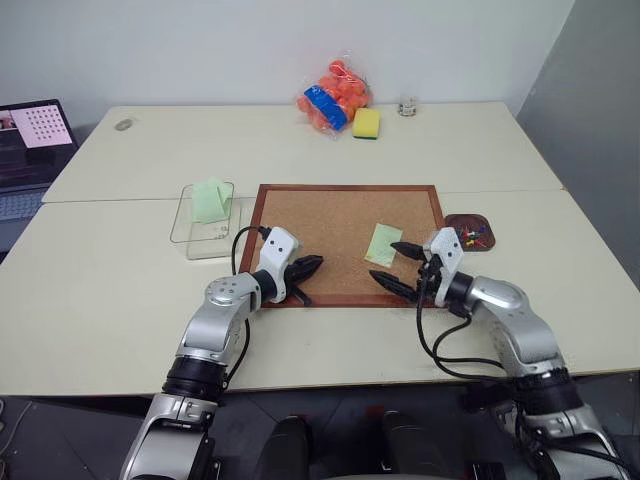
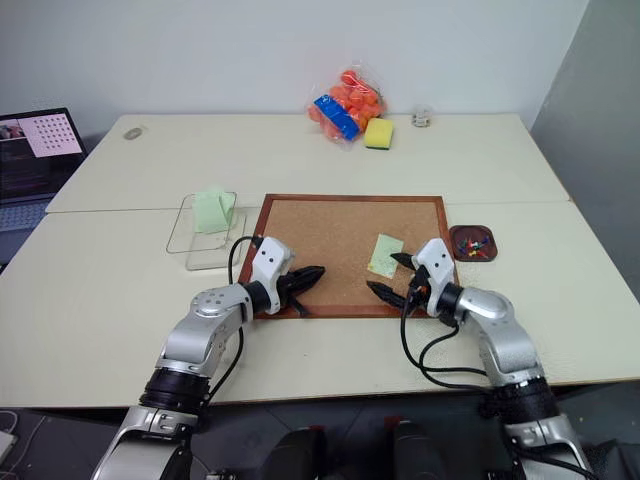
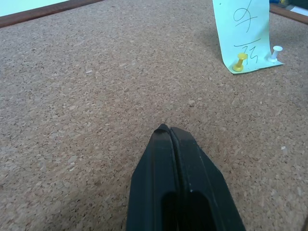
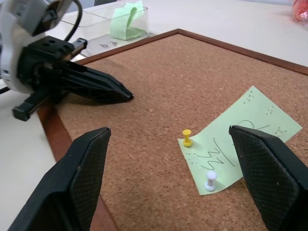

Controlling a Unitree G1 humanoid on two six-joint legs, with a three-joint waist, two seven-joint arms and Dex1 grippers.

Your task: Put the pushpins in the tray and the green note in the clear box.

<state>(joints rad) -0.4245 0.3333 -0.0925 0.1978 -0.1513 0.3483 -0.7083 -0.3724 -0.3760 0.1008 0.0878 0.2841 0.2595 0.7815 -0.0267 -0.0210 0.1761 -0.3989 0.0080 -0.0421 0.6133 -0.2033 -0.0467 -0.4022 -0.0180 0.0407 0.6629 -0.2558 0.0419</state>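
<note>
The two head views looked forward and down from above the near table edge onto the cork board (image 1: pixel 345 240), seeing the same scene from slightly offset positions. The left wrist view sat very close over the cork board, facing along the left gripper (image 3: pixel 169 131) toward the green note (image 3: pixel 243 29). The right wrist view, low and probably just off the board's near edge, faced across it; both wrist views shared the note.
</note>
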